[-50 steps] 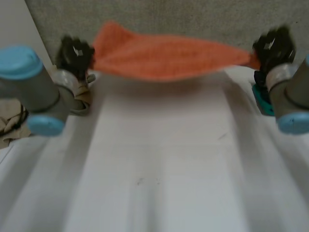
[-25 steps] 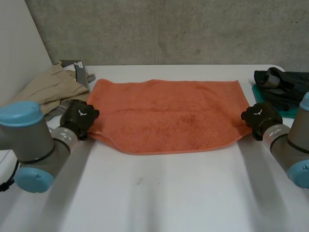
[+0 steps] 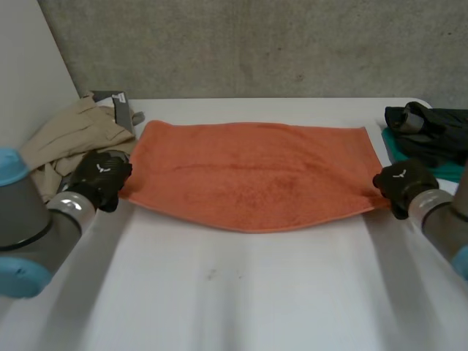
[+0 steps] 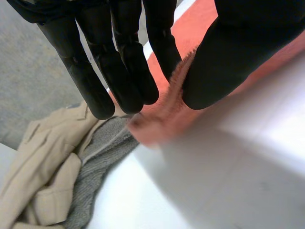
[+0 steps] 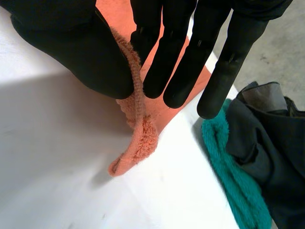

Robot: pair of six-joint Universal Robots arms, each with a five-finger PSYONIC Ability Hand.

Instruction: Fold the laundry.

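An orange towel (image 3: 252, 175) lies spread flat across the far half of the white table (image 3: 241, 292). My left hand (image 3: 99, 178) is at the towel's near left corner. In the left wrist view the towel's edge (image 4: 177, 76) is pinched between the thumb (image 4: 228, 57) and straight fingers (image 4: 126, 57). My right hand (image 3: 401, 184) is at the near right corner. There the towel's hem (image 5: 137, 119) runs up between the thumb (image 5: 71, 43) and fingers (image 5: 176, 62), and the corner droops onto the table.
A beige garment (image 3: 69, 139) and a grey one (image 4: 95, 162) are piled at the table's left, close to my left hand. Dark clothes (image 3: 431, 131) lie on a teal cloth (image 5: 228, 181) at the right edge. A grey wall stands behind the table.
The towel was stretched in the air between both hands; it now lies on the table. Both hands came down and toward me, then drew slightly outward, still holding the corners.
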